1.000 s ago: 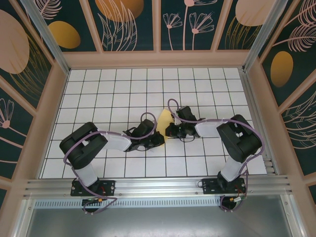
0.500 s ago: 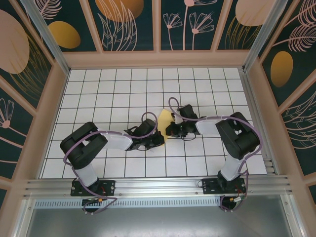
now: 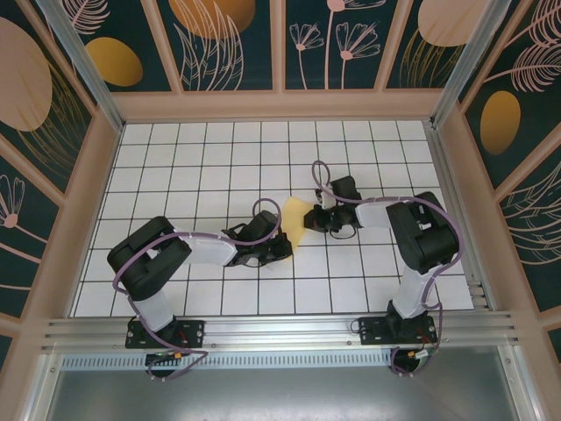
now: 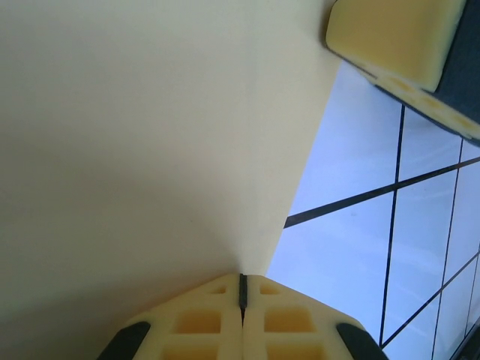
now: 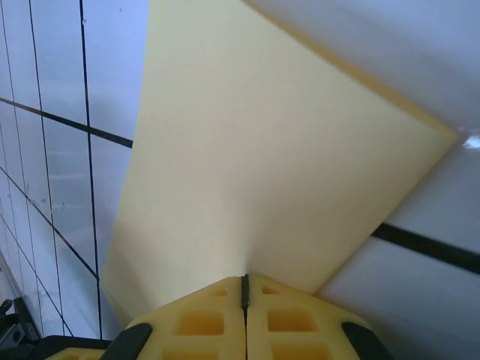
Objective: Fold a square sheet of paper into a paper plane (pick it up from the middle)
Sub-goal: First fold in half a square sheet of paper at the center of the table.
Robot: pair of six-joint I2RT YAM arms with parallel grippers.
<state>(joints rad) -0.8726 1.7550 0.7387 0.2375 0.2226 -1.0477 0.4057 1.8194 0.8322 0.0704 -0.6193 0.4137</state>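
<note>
Clamped tight with the left gripper (image 4: 242,289) on one corner of the thin pale-yellow square sheet of paper (image 4: 150,150). Sliding over it with the right gripper (image 5: 244,289), pads closed. Sheet lying near the middle of the white grid-tiled table (image 3: 202,167), with the left grip toward the table's near side and the right gripper farther back.

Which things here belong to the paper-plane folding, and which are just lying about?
Part of the job:
- square sheet of paper, pale yellow
- left jaws, shut on the paper's edge
- right jaws, shut and sliding over the paper

Just there:
- white grid table
- leaf-patterned walls
- metal rail at the near edge
</note>
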